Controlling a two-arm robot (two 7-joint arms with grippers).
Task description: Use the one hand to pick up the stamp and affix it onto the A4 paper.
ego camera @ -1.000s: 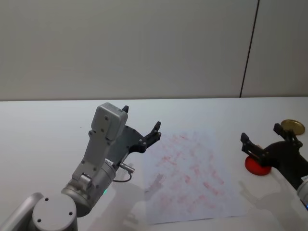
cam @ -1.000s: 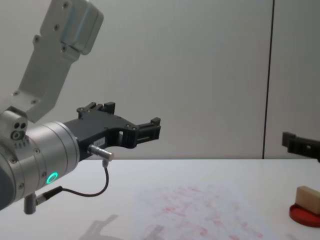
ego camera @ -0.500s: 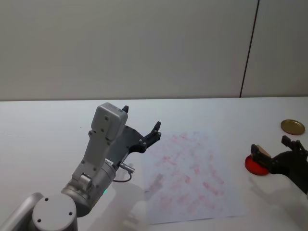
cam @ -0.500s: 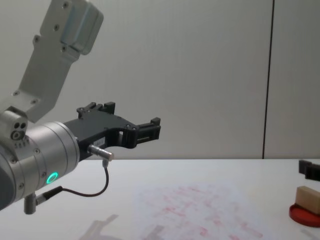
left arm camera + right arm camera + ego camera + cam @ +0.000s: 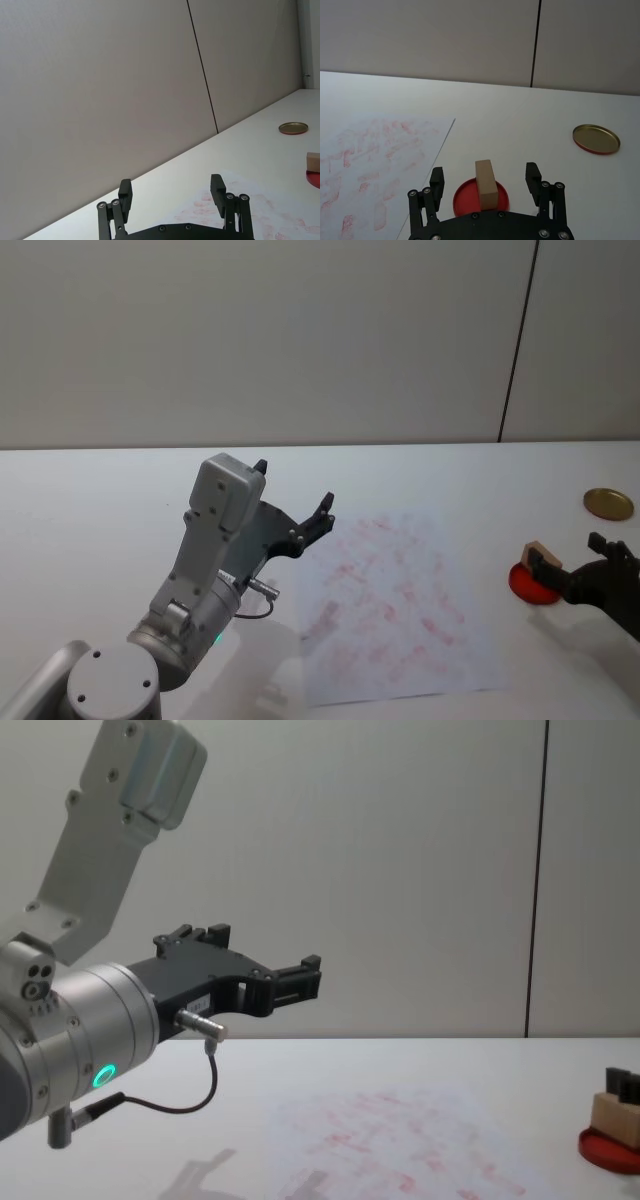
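Note:
The stamp (image 5: 486,184), a small tan wooden block, stands on a round red ink pad (image 5: 465,200) at the table's right side. My right gripper (image 5: 485,177) is open, one black finger on each side of the stamp with gaps between. In the head view the stamp (image 5: 538,557) sits on the pad just ahead of the right gripper (image 5: 567,558). The A4 paper (image 5: 400,600), white with many faint red marks, lies flat in the middle of the table. My left gripper (image 5: 300,525) hangs open above the paper's left edge, holding nothing.
A gold round lid (image 5: 608,503) lies on the table beyond the ink pad (image 5: 530,585), toward the back right. The big silver left arm (image 5: 80,1050) with its green light stands over the near left of the table. A grey wall runs behind the table.
My right gripper has come down and drawn back, from reaching over the ink pad to straddling the stamp. The left arm, paper and stamp have stayed put.

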